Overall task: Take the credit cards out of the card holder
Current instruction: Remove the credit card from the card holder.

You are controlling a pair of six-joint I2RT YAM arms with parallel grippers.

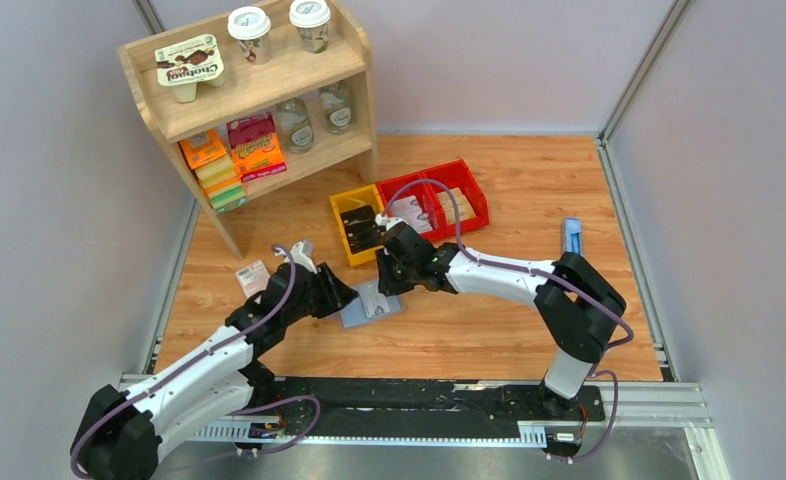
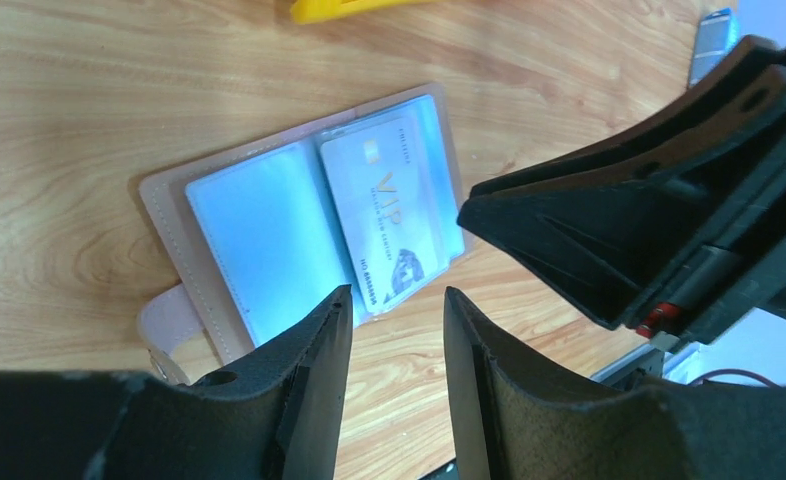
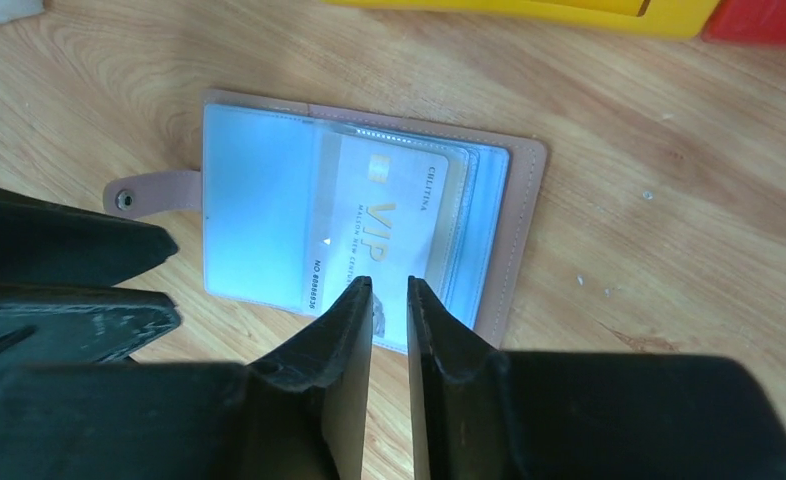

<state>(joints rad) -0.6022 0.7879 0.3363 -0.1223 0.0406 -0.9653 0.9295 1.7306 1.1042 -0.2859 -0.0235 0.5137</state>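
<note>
The card holder (image 3: 239,215) lies open and flat on the worktop (image 1: 529,310), between my two hands. One VIP credit card (image 3: 394,205) pokes out of its right-side sleeve.

My right hand (image 3: 389,287) has narrowed to a thin slit with its tips at that card's near edge. I cannot tell whether it has the card pinched. My left hand (image 2: 397,305) hangs half open and empty, just off the holder's edge.

My worry is that nothing pins the holder, so I judge a pull could drag it along or snag the clear sleeve. The two hands are also close enough to knock together.

The yellow bin (image 1: 354,228) sits near the holder on its far side. The open room is nearer me and to the right, so I would draw the card that way.
</note>
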